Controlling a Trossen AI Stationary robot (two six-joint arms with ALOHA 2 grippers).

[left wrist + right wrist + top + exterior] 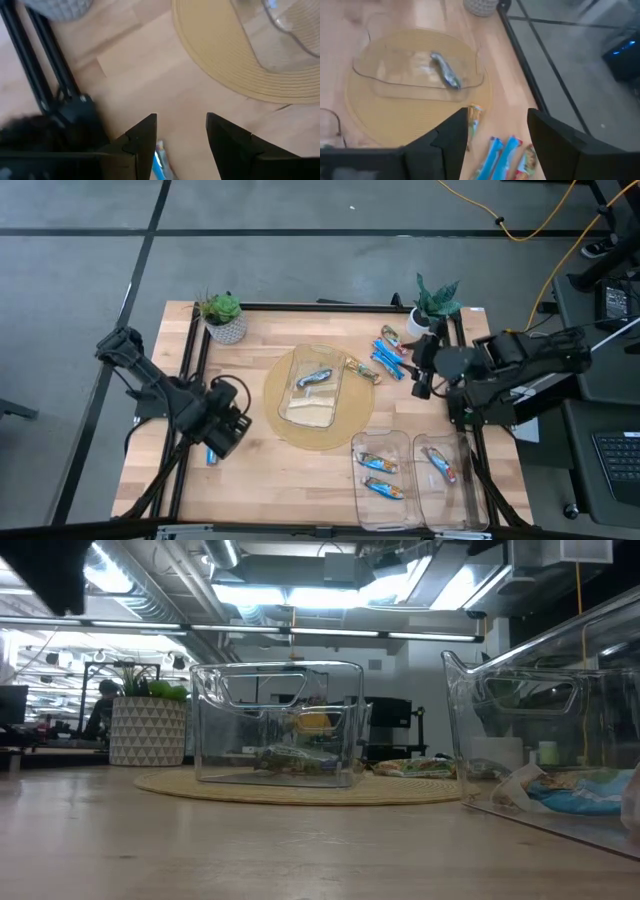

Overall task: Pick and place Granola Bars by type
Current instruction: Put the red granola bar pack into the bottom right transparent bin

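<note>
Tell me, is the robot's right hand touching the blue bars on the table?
Apart. In the right wrist view the right hand is open and hangs above the blue bars, with bars on the table showing between its fingers; nothing is gripped.

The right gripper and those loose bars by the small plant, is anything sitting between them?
Nothing visible does. The right gripper hovers open well above the loose bars, with only bare table around them. The bin on the round mat lies farther off, not in the path.
</note>
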